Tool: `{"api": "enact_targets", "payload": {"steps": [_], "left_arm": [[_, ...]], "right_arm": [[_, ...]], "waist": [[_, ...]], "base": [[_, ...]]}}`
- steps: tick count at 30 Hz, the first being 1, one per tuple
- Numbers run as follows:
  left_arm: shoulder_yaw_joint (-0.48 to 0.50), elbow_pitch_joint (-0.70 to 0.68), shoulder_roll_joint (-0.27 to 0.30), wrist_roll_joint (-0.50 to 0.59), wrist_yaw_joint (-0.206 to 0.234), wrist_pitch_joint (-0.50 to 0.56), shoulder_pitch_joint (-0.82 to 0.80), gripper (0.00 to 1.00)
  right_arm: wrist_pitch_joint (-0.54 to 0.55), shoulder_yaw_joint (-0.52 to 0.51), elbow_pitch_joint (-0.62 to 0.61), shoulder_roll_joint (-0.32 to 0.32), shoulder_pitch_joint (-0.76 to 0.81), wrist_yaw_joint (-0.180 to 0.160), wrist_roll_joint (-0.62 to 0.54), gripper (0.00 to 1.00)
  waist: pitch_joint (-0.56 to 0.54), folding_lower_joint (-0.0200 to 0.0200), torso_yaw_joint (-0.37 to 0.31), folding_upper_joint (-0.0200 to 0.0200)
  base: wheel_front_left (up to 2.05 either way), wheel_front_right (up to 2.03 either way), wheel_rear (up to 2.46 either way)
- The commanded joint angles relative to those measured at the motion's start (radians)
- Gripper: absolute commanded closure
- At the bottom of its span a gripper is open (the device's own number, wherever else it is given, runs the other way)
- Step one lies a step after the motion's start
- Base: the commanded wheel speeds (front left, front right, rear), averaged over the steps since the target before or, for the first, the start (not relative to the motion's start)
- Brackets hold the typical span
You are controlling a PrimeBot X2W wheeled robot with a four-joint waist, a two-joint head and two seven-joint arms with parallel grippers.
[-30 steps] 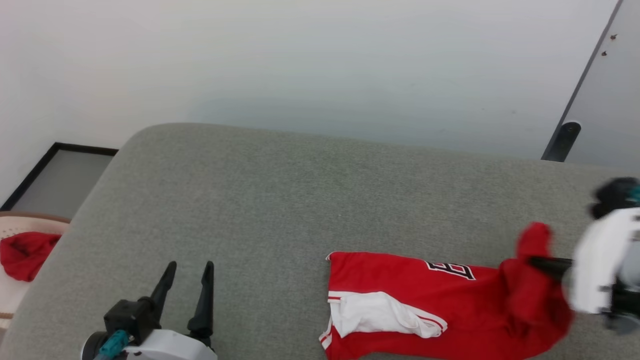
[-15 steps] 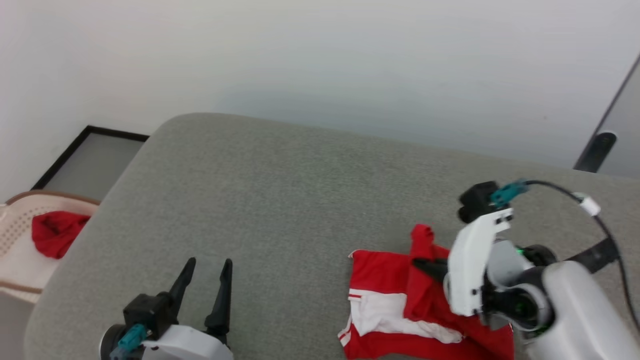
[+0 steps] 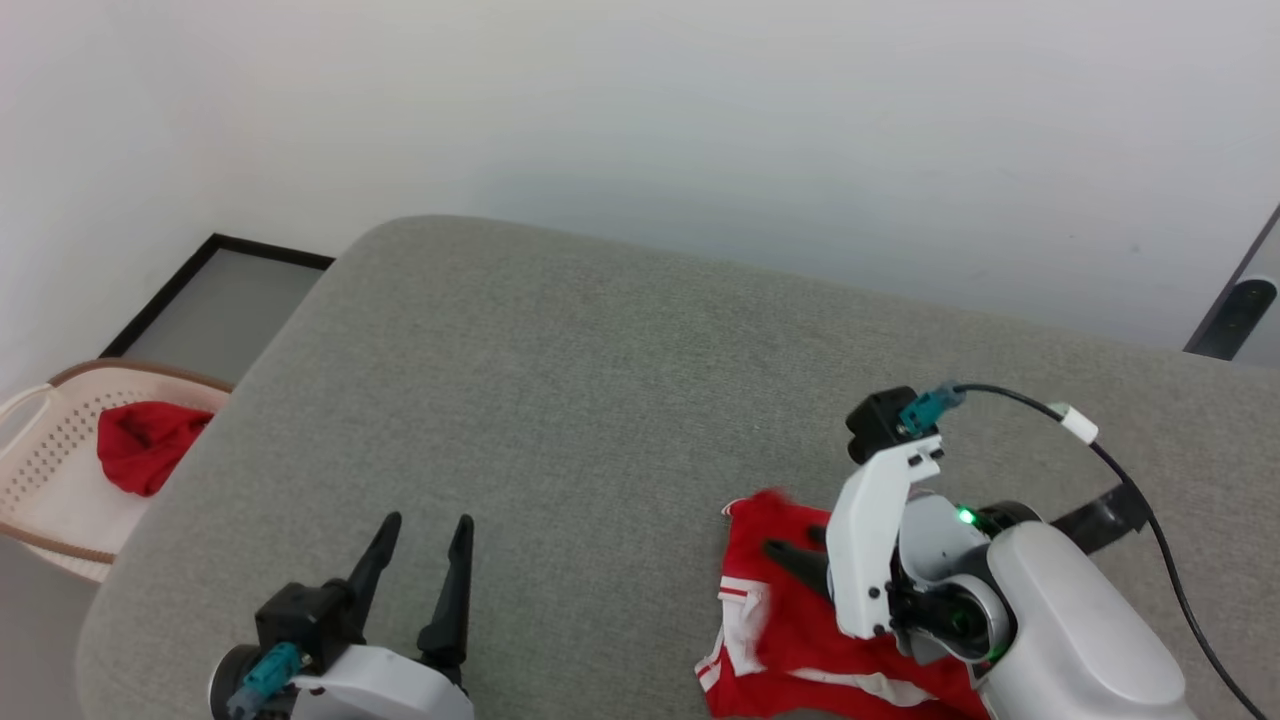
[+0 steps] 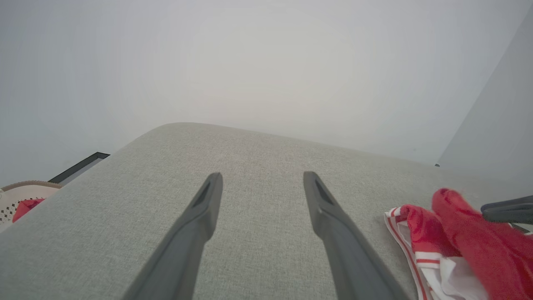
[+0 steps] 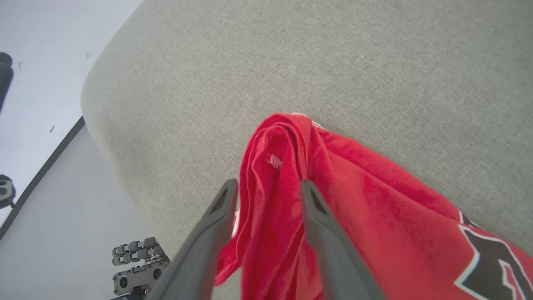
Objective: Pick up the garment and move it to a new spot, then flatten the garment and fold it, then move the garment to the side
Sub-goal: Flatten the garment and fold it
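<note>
Garment (image 3: 790,650) partly folded at the near edge of the grey cushioned surface (image 3: 600,400), right of its middle, your right gripper (image 5: 268,183) over it, fingers parted around a bunched red fold, your left gripper (image 3: 428,522) along the same edge, well apart, fingers spread wide, empty.

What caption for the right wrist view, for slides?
Right hand open astride a bunched fold of the red garment on the grey cushion.

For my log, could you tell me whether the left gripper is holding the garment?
No, the left gripper stands open and empty, and the garment lies apart from it to one side.
</note>
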Motion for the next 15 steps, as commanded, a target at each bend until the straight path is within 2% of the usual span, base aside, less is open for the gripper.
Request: {"api": "enact_targets", "payload": {"steps": [1, 8, 11, 15], "left_arm": [[0.004, -0.001, 0.002, -0.007, -0.003, 0.000, -0.006, 0.00], [0.019, -0.005, 0.008, -0.007, -0.003, 0.000, 0.010, 0.00], [0.023, -0.009, 0.011, -0.010, -0.003, 0.000, 0.016, 0.00], [0.042, -0.018, 0.012, -0.007, -0.003, 0.000, 0.026, 0.00]], "right_arm": [[-0.004, 0.006, 0.006, 0.003, -0.019, -0.001, 0.012, 0.00], [0.008, 0.048, -0.067, -0.032, -0.050, -0.001, 0.067, 0.00], [-0.020, 0.071, -0.148, -0.073, -0.043, -0.001, 0.077, 0.00], [-0.134, 0.105, -0.266, -0.166, -0.007, -0.001, 0.064, 0.00]], "waist": [[-0.001, 0.0000, -0.005, 0.0000], [-0.010, 0.0000, -0.044, 0.0000], [-0.012, 0.0000, -0.068, 0.0000], [-0.011, 0.0000, -0.106, 0.0000]], "base": [[0.00, 0.00, 0.00], [0.00, 0.00, 0.00], [0.00, 0.00, 0.00], [0.00, 0.00, 0.00]]}}
